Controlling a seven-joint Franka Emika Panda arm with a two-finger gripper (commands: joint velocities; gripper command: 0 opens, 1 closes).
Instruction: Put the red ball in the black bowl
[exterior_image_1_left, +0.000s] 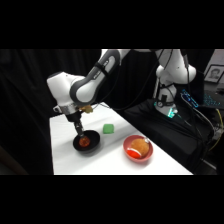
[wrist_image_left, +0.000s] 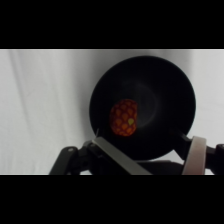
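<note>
Fingers (wrist_image_left: 196, 152) stand spread apart with nothing between them, one pale pad at the wrist view's lower right and a grey one slanting up from lower left. Between and just beyond them sits the black bowl (wrist_image_left: 145, 107), and the red ball (wrist_image_left: 123, 118) lies inside it, free of both fingers, a little toward the grey finger's side of the bowl's middle. In the side view the gripper (exterior_image_1_left: 80, 131) hangs just over the bowl (exterior_image_1_left: 86, 143), with the ball (exterior_image_1_left: 84, 142) showing as a red spot within. Beyond the bowl, well apart from the fingers, a green block (exterior_image_1_left: 108, 129) lies on the white table (exterior_image_1_left: 65, 155). Farther off to the picture's right is a red bowl (exterior_image_1_left: 137, 148) with an orange lump (exterior_image_1_left: 141, 147) in it.
</note>
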